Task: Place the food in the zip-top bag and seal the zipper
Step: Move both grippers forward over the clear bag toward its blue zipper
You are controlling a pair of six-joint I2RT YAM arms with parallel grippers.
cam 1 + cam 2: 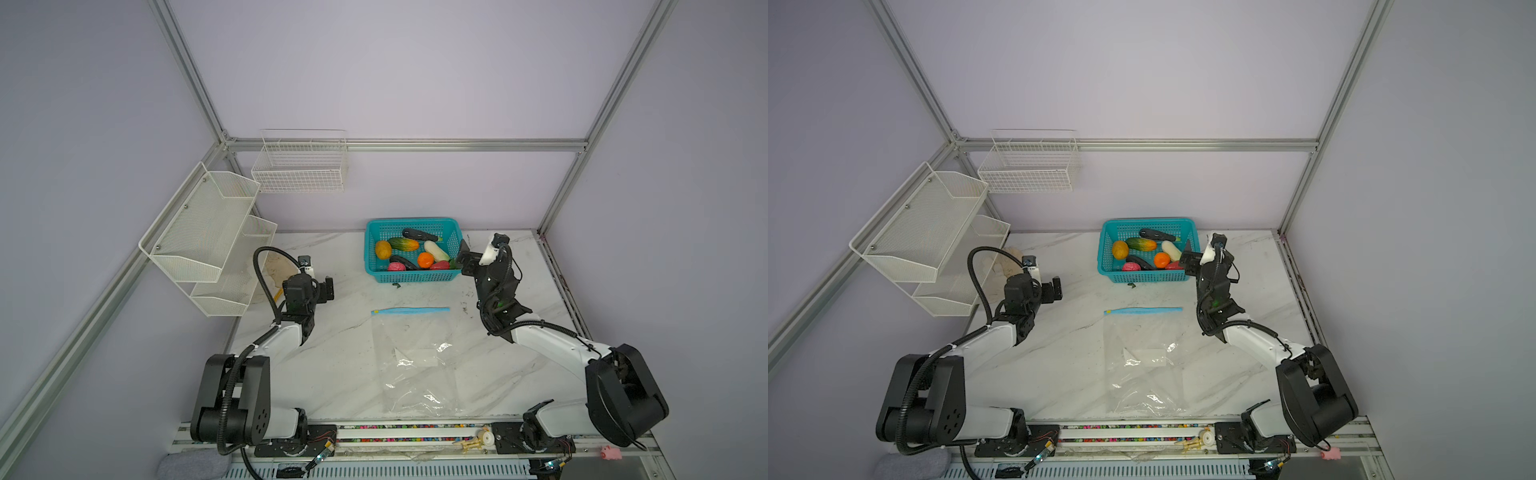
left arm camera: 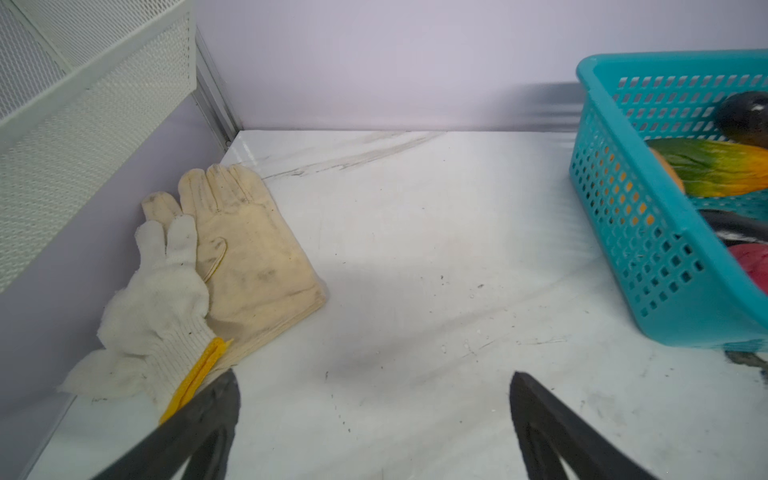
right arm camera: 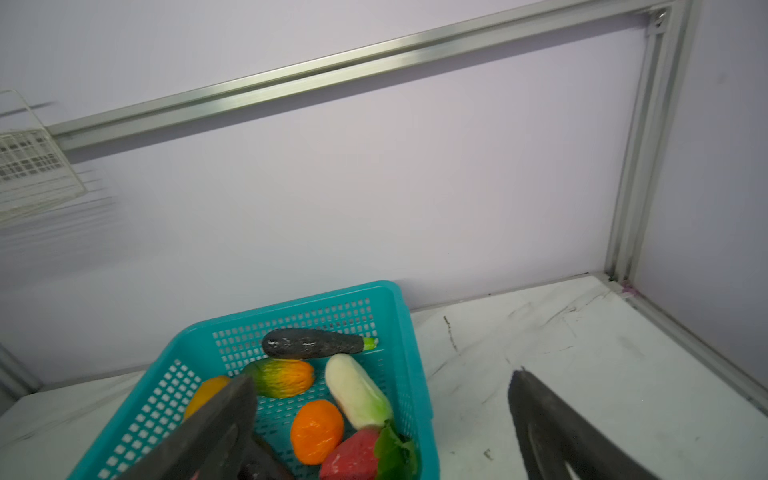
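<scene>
Left fingers (image 1: 328,289) spread wide and empty, poised over bare worktop (image 1: 332,353), pointing toward the back wall, left of the teal basket (image 1: 413,277) but well apart from it. The left wrist view shows only a pair of gloves (image 2: 249,249) ahead and the basket off to one side. Mid-scene, the zip-top bag (image 1: 415,365) lies flat and empty on the worktop, nearer me than the basket. Its zipper (image 1: 411,310) runs straight left-right along the far edge, slider tab (image 1: 375,311) at the left end; I cannot tell whether the mouth is open. All the food sits in the basket. The white radish (image 1: 436,250) lies on a diagonal, far-left to near-right, with the orange (image 1: 425,260) and a red piece (image 1: 439,266) just beside it. Right fingers (image 1: 466,261) also wide and empty, at the basket's right near corner. The right wrist view shows them straddling the right wall, one finger over the food, the other over worktop outside. My read: the right arm is far nearer, and the food lies leftward of its fingers, so it should shift left and turn across the radish's long axis.
</scene>
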